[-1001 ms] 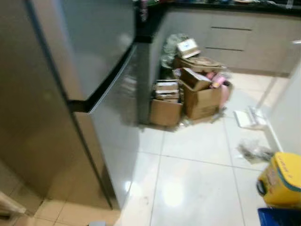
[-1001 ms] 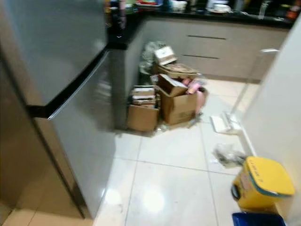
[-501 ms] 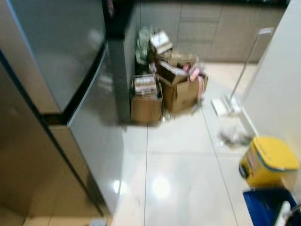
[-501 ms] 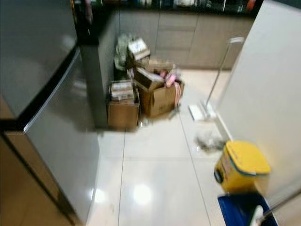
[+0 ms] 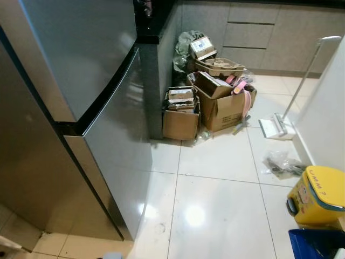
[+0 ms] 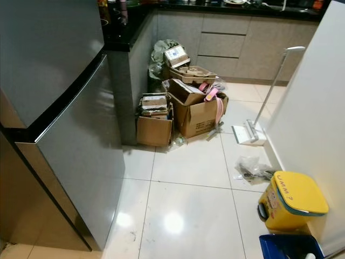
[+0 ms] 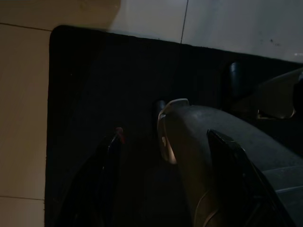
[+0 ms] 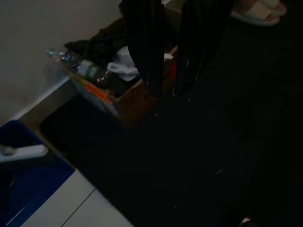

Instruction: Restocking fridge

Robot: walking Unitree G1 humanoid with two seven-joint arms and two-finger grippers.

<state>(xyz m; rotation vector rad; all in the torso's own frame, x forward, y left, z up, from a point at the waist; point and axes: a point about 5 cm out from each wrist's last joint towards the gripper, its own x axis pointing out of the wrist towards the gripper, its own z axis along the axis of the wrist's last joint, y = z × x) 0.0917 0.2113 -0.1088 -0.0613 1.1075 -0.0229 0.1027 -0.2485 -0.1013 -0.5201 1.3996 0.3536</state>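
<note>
Brushed steel fridge (image 5: 108, 124) doors closed, glossy tiles (image 5: 215, 216), crumpled cardboard boxes (image 5: 221, 105); view sharper than before. Left gripper's fingers spread, right's nearly shut, both holding nothing.

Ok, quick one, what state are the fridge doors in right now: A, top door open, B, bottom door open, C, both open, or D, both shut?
D: the fridge shows both steel doors closed flush, with just the dark seam between the upper and lower door and no interior showing.
</note>
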